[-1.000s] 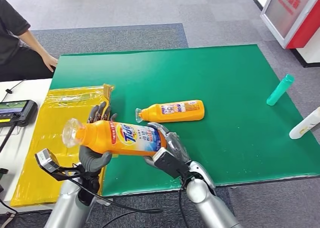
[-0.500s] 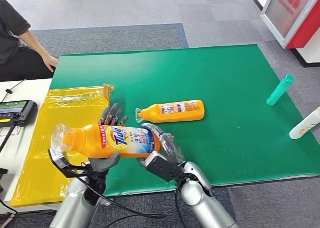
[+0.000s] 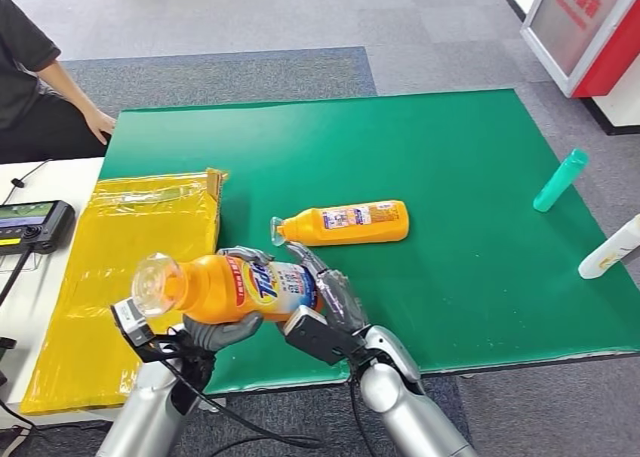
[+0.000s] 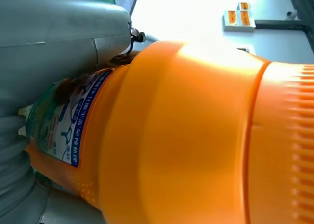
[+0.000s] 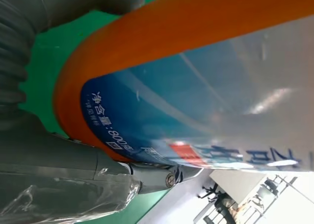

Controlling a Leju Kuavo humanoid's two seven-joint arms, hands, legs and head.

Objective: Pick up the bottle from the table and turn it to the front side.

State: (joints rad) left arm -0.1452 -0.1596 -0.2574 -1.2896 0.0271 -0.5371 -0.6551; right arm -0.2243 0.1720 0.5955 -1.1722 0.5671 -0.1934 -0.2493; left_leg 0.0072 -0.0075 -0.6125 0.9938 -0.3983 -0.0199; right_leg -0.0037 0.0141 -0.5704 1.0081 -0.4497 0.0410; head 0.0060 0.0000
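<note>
Head view, bottle: the orange bottle (image 3: 226, 287) is lifted above the near edge of the counter (image 3: 468, 277), lying sideways, clear cap toward the left.
Head view, hands: the left hand (image 3: 219, 329) cradles it from below near the neck; the right hand (image 3: 326, 299) wraps its base end.
Head view, room: open green mat to the right; a second orange bottle (image 3: 343, 222) lies just beyond, a teal bottle (image 3: 560, 180) and a white bottle (image 3: 610, 247) sit near the right edge, and a yellow bag (image 3: 113, 267) lies to the left.
Head view, change: the bottle's cap end now tips more toward the camera than half a second ago, with the logo rolled round.
Left wrist view: fingers close on the bottle's shoulder.
Right wrist view: fingers clasp the base beside the blue label.
</note>
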